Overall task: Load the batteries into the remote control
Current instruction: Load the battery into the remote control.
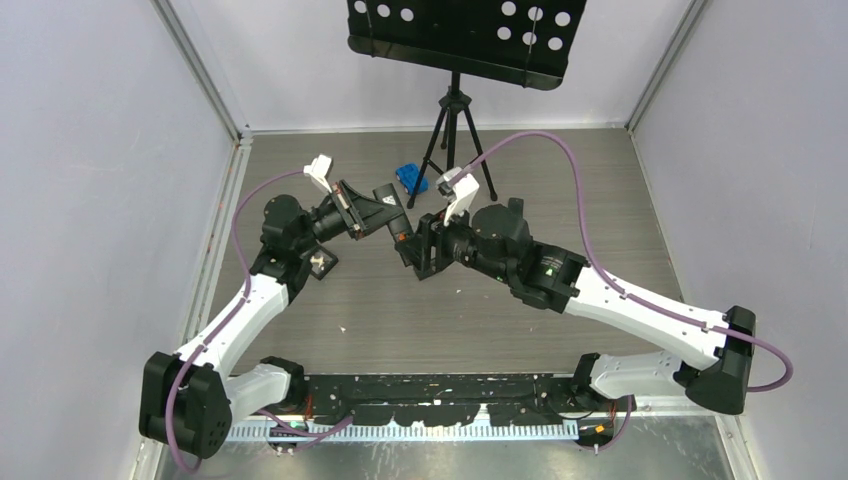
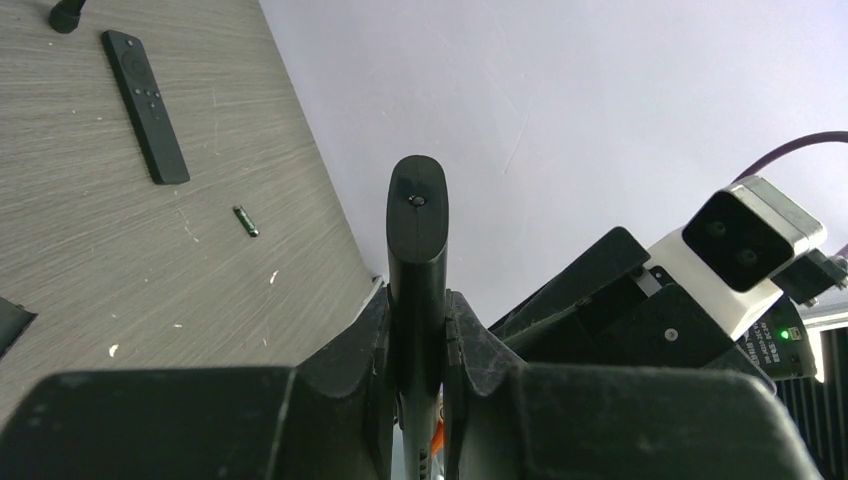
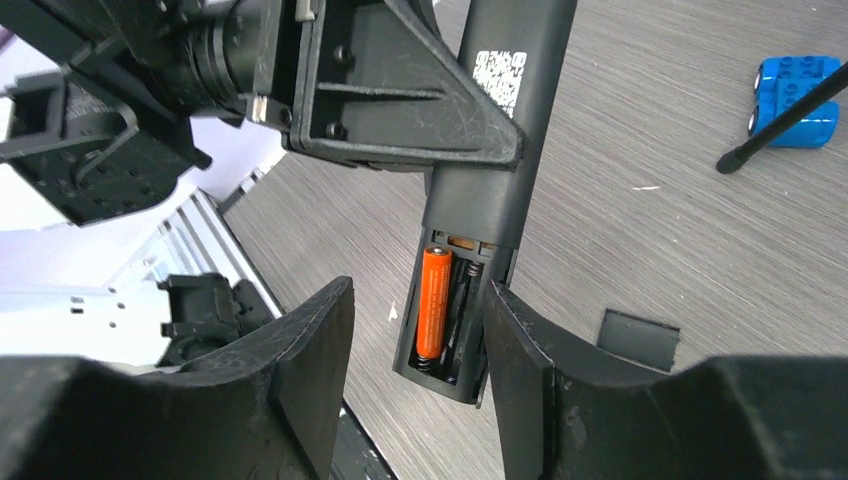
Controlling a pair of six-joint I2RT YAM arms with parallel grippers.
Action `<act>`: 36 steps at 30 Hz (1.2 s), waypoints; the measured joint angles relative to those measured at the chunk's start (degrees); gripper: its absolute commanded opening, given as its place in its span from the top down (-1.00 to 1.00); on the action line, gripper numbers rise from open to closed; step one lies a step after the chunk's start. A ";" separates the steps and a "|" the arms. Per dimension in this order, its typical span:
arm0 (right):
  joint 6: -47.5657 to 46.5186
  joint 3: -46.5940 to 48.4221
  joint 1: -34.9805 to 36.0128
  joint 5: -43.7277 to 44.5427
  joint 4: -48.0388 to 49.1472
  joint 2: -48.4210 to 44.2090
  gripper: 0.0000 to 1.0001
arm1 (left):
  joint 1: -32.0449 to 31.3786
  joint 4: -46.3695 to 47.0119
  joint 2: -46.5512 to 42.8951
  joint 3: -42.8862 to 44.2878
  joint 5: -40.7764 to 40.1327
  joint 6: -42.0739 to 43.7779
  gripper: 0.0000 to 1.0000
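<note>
One orange battery (image 3: pixel 433 305) sits beside an empty slot in the open compartment (image 3: pixel 440 372) of the remote control (image 3: pixel 478 200), at frame centre. The left gripper (image 2: pixel 418 330) clamps this remote. The right gripper (image 3: pixel 418 335) has its jaws apart. One loose battery (image 2: pixel 245 221) lies at left in the left wrist view.

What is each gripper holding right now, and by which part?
Left gripper clamps the remote control around its middle. Right gripper holds nothing: jaws open either side of the battery compartment.

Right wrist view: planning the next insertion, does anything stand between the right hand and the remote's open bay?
Nothing visible. The open right hand flanks the remote control's uncovered bay; the orange battery sits inside, both hands about level.
</note>
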 measured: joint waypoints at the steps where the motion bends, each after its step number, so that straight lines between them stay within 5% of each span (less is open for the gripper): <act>1: 0.44 -0.09 -0.02 0.17 0.09 -0.33 -0.15 | 0.00 0.00 0.00 0.00 0.00 0.02 1.00; 6: 5.55 -2.86 -0.07 1.51 2.75 -4.68 -0.29 | -0.02 0.17 0.00 0.00 -0.98 0.15 1.00; 13: 24.28 -7.45 -0.07 9.90 4.48 -10.43 -0.50 | 0.00 2.45 0.00 0.31 -4.72 0.48 1.00; 20: 37.68 -13.22 -0.17 12.70 8.87 -8.87 -0.67 | 0.00 3.45 0.00 1.18 -8.07 0.39 1.00; 36: 51.36 -13.70 -4.39 11.52 19.52 -1.75 -0.69 | -0.02 4.09 0.15 1.55 -10.03 -0.09 1.00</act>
